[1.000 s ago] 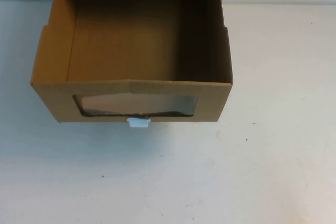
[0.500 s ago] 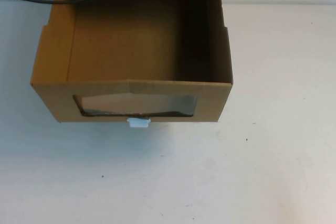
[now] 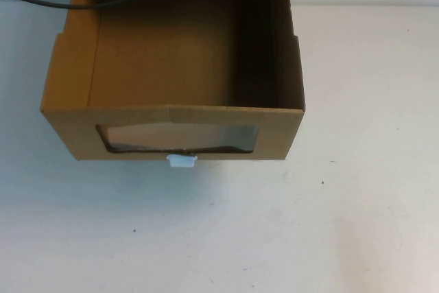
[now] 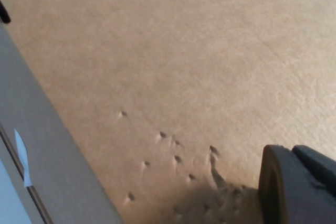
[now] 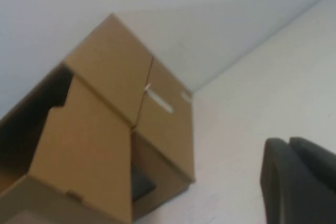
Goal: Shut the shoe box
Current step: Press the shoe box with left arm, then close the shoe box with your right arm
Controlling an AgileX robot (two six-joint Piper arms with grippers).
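Observation:
The shoe box (image 3: pixel 171 111) stands at the far middle of the table, its drawer pulled out toward me and empty. Its front has a clear window (image 3: pixel 177 136) with a small white pull tab (image 3: pixel 181 162) below. Neither gripper shows in the high view. In the left wrist view my left gripper (image 4: pixel 291 153) is shut and empty, close against a dented brown cardboard face (image 4: pixel 173 66). In the right wrist view my right gripper (image 5: pixel 287 142) is shut and empty, above the white table, off to the side of the box (image 5: pixel 105 124).
A black cable (image 3: pixel 75 3) runs from the left across the box's far left corner. White table (image 3: pixel 274 238) lies in front of and right of the box. A pale wall (image 5: pixel 157 3) stands behind it.
The black cable at the box's far edge has shifted a little to the right. The box and its drawer have not moved.

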